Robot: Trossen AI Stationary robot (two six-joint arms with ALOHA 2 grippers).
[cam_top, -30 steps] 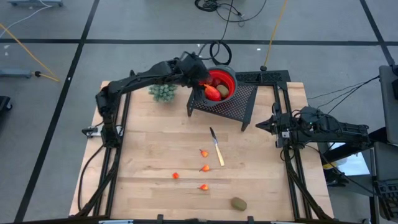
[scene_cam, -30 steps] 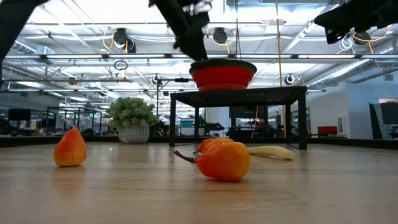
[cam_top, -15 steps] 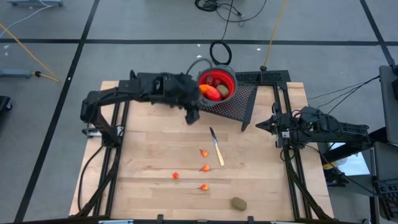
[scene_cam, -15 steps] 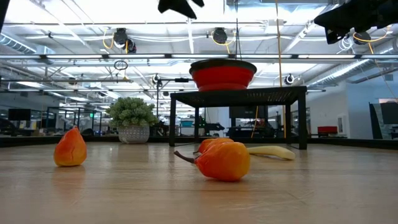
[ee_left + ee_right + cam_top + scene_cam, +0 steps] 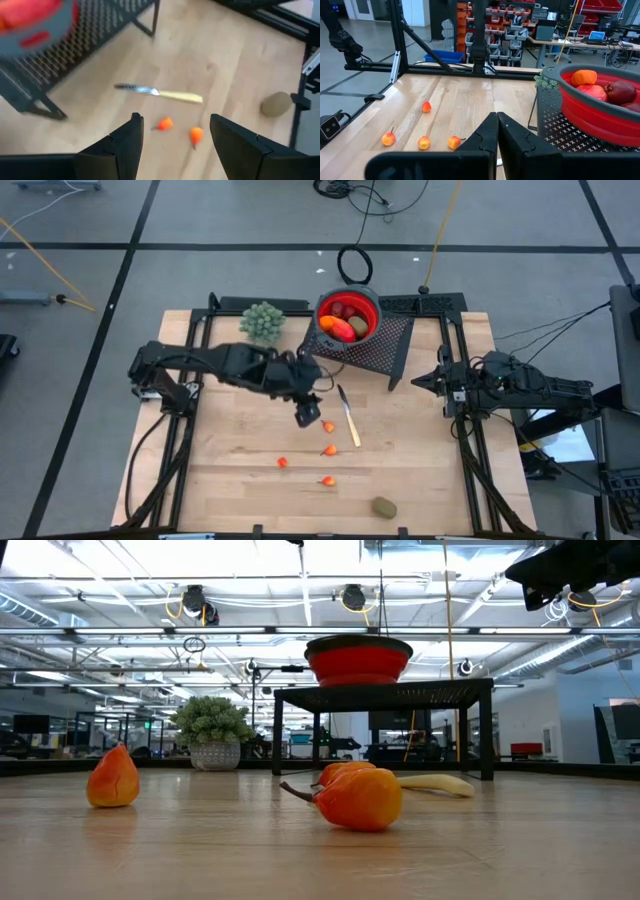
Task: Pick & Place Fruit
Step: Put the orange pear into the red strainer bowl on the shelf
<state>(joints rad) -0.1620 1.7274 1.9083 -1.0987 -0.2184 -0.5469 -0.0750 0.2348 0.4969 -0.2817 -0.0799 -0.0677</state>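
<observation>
Fruit fills the red bowl [image 5: 349, 313] on the black mesh stand [image 5: 372, 344]: an orange-yellow oblong [image 5: 341, 329], a dark red ball [image 5: 340, 308], a brownish oval [image 5: 357, 326]; four small orange pieces [image 5: 328, 426] and another oval [image 5: 384, 507] lie on the table [image 5: 240, 480]; left gripper [image 5: 308, 417] hangs above them, fingers apart and empty; right gripper [image 5: 421, 379] waits closed beside the stand.

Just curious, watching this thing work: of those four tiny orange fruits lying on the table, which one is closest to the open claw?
The uppermost orange fruit, beside the knife. The left claw hangs almost over it; the other three lie farther down the table.
</observation>
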